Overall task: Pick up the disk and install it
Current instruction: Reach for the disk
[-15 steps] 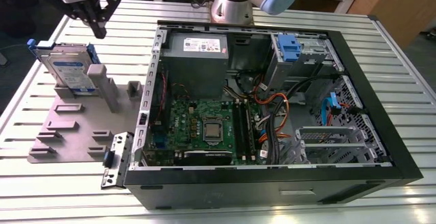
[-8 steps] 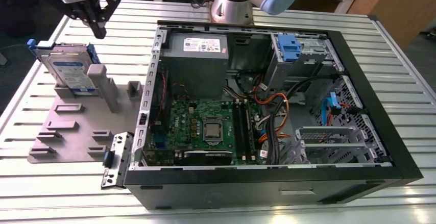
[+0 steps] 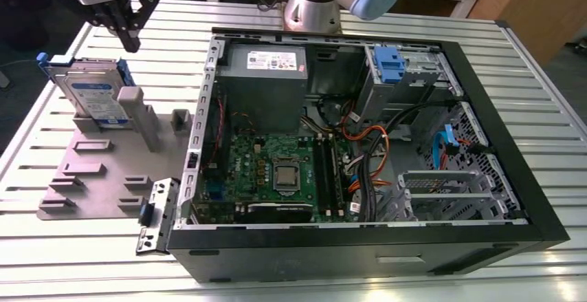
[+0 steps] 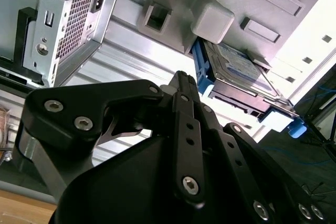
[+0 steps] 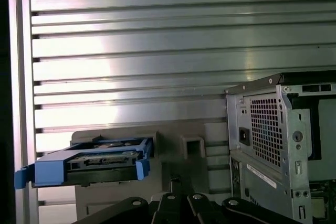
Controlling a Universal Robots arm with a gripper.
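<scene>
Your gripper (image 3: 129, 40) is black. Just below it, the disk (image 3: 99, 73) is silver-grey, its label (image 3: 92, 101) white and blue, its frame (image 3: 57, 61) blue. The holder (image 3: 92, 178) under that is dull grey, the table (image 3: 55, 247) ribbed silver. Farther off, the case (image 3: 367, 247) is black, its board (image 3: 266, 157) green.

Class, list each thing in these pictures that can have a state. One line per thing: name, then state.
disk: standing on edge in the grey fixture, not gripped.
claw: hovers over the disk, apart from it, holding nothing.
computer case: lying on its side, side panel off, inside exposed.
grey fixture: flat on the table, holding the disk.
</scene>
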